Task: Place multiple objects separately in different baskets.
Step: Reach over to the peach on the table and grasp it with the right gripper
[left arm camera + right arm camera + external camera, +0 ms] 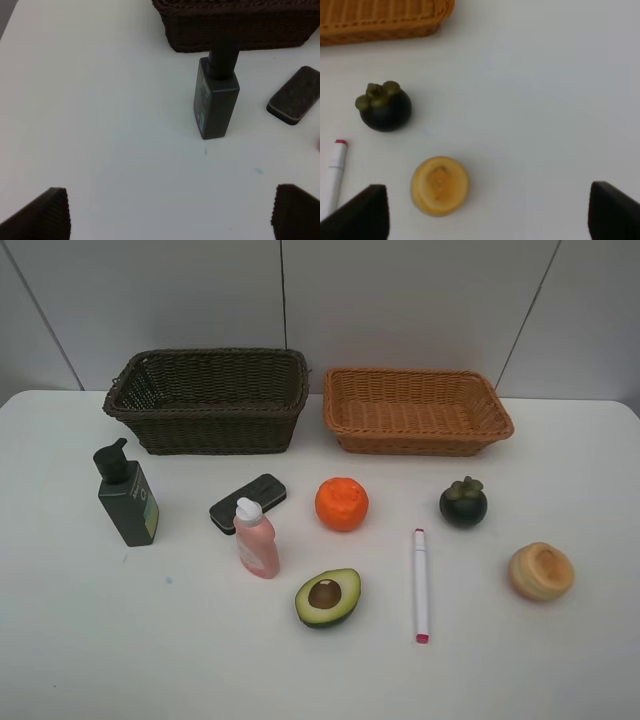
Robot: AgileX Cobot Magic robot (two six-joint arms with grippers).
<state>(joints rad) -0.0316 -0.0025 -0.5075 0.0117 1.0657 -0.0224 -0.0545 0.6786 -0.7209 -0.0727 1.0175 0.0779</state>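
Left tool (172, 215): spread wide, empty, hovering over bare surface (100, 100). Right tool (490, 212): likewise spread wide, pinching nothing, above the surface.

Just ahead of the left tool: dark green pump bottle (216, 105), upright, free on all sides. Beyond it, the dark brown basket (235, 25). Off to one side, the black flat device (295, 95), lying flat.

Close under the right tool: tan round fruit (440, 186). Further out, the dark mangosteen (385, 107) and the white pink-tipped marker (335, 170), then a corner of the light orange-tan basket (380, 20).

Mid-surface, from the high camera: orange (341, 504), halved avocado (328, 597) cut side up, pink white-capped bottle (256, 540) upright. Both baskets empty, nothing sorted yet.

Judged step: first pick, one per arm.
- Left: close on the bottle's flat body below the pump neck, square to its faces — top-heavy by the look of it, likely to tip if nudged high.
- Right: centre over the tan fruit before descending — round, apt to roll out of an off-centre squeeze.
- Lift clear of the basket rim; release low inside.
- Guess at sorting: fruit to the light basket, the rest to the dark one.
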